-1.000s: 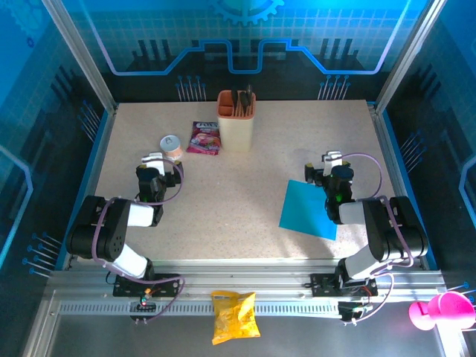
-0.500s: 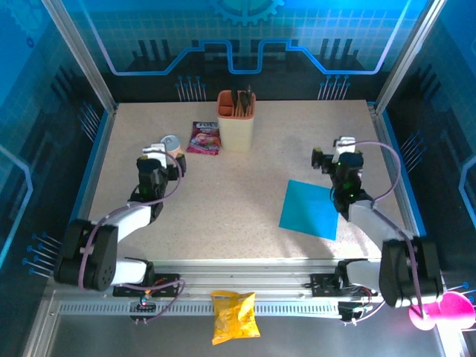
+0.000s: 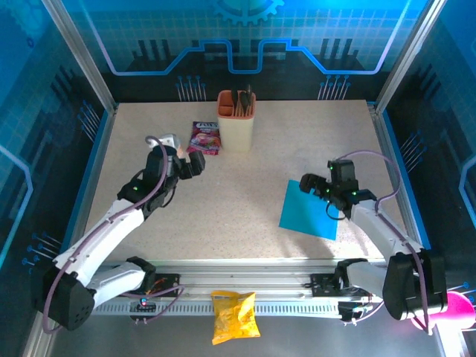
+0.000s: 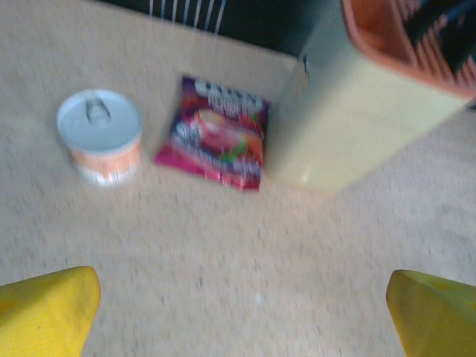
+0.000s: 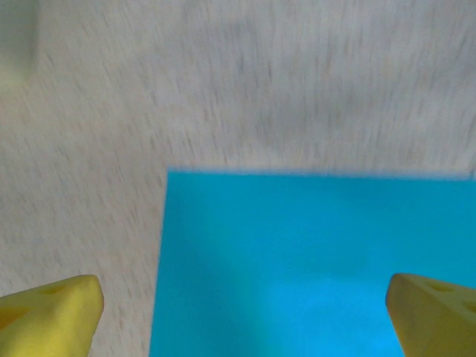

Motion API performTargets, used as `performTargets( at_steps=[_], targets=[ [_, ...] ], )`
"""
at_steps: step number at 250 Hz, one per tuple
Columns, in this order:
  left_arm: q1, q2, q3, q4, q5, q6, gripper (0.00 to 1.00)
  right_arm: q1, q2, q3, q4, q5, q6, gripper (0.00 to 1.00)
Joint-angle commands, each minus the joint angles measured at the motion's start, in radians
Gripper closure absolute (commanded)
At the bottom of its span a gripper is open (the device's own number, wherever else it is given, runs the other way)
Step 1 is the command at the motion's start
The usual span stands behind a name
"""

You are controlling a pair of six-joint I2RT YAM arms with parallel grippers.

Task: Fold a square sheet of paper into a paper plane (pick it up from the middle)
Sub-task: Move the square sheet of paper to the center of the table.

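arms swung inward, left end effector [image 3: 195,162], right end effector [image 3: 307,184] spread, square sheet [image 3: 309,212] askew

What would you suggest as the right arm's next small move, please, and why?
Probably ease the right end effector down and toward the middle of the flat bright-blue square sheet of paper. It hovers open and empty above the sheet's far corner, and the sheet lies unfolded on the speckled beige table, so a middle pickup comes first.
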Motion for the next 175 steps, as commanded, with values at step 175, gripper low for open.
performTargets(
  at_steps=[175],
  targets=[
    [-0.109,-0.214,-0.108,-0.228,0.014,-0.148,0.00,0.467,0.367,0.039,0.094,0.155,0.379,0.01]
  ],
)
